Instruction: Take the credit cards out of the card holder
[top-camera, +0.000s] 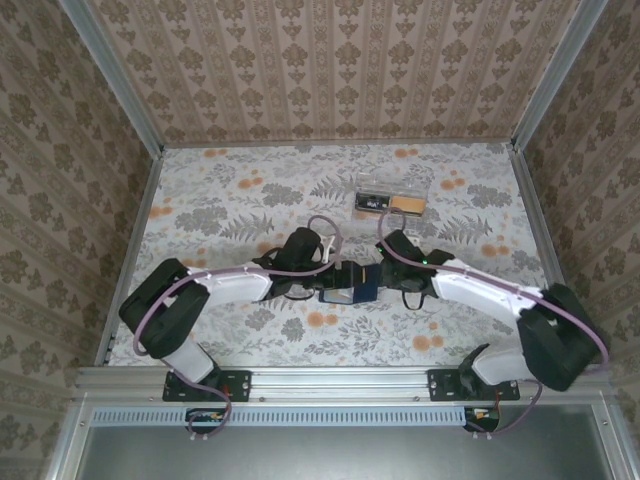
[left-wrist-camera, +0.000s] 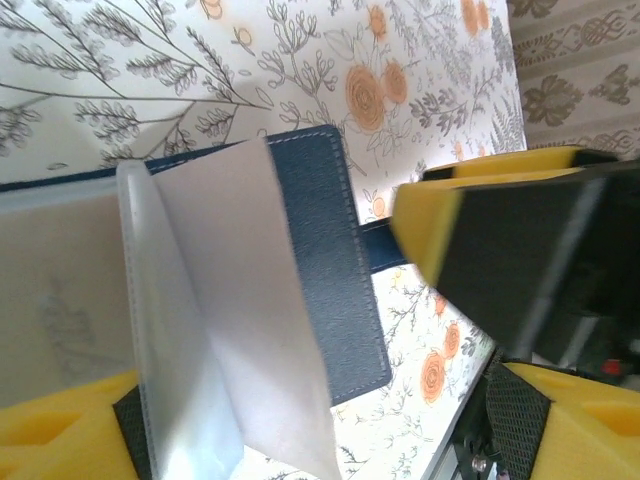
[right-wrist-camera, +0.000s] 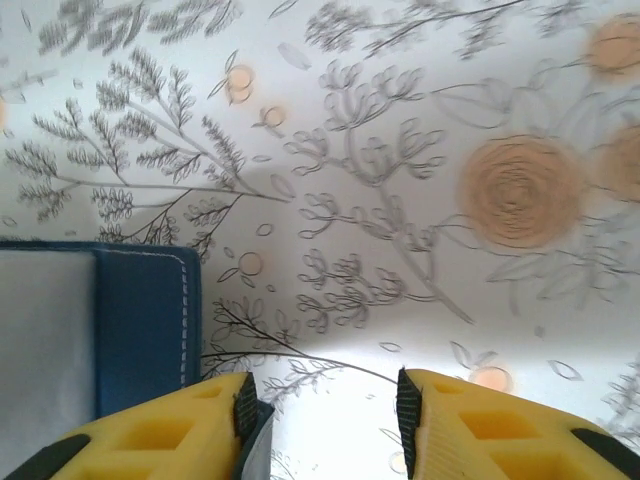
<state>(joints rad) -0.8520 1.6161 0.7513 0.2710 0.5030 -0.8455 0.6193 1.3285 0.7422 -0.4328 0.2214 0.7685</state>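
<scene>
Card holder (top-camera: 349, 288) lies open on the floral table (top-camera: 230, 210), at mid-table between the two arms, navy cover down and pale inner sleeves up. Left gripper (top-camera: 333, 279) is at its left side with jaws wide apart. In the left wrist view the holder sits between the yellow pads, one sleeve leaf standing up, nothing clamped. Right gripper (top-camera: 386, 279) is at its right edge with jaws apart. In the right wrist view there is bare table between the pads, and one pad overlaps the holder's corner. Clear plastic box (top-camera: 392, 203) sits farther back, well apart.
</scene>
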